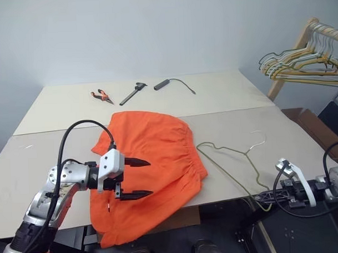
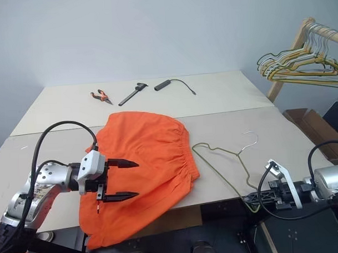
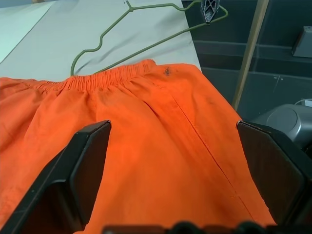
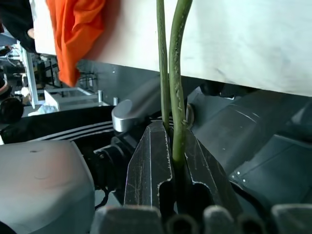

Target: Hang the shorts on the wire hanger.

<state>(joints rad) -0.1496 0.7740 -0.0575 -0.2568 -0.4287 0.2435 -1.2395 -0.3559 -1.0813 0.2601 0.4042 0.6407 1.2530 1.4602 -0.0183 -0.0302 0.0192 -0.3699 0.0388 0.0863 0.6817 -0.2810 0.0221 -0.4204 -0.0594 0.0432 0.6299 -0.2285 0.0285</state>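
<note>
The orange shorts [image 1: 158,143] lie flat on the table [image 1: 42,158], waistband toward the right, one leg drooping over the front edge. My left gripper [image 1: 151,177] hovers just above the shorts' near part, open, nothing between its fingers [image 3: 92,161]. The wire hanger [image 1: 228,155] lies on the table right of the waistband, hook away from me, its near corner sticking out past the front edge. My right gripper [image 2: 246,200] is at that corner below the table edge, shut on the hanger's wire [image 4: 178,73]. The left wrist view shows the shorts [image 3: 146,136] and the hanger [image 3: 136,39].
At the back of the table lie orange-handled pliers [image 1: 101,96], a black caliper-like tool [image 1: 133,93] and a black handle with a cable [image 1: 173,83]. A wooden rack with several hangers [image 1: 305,63] stands at the far right, with a cardboard box [image 1: 310,127] below it.
</note>
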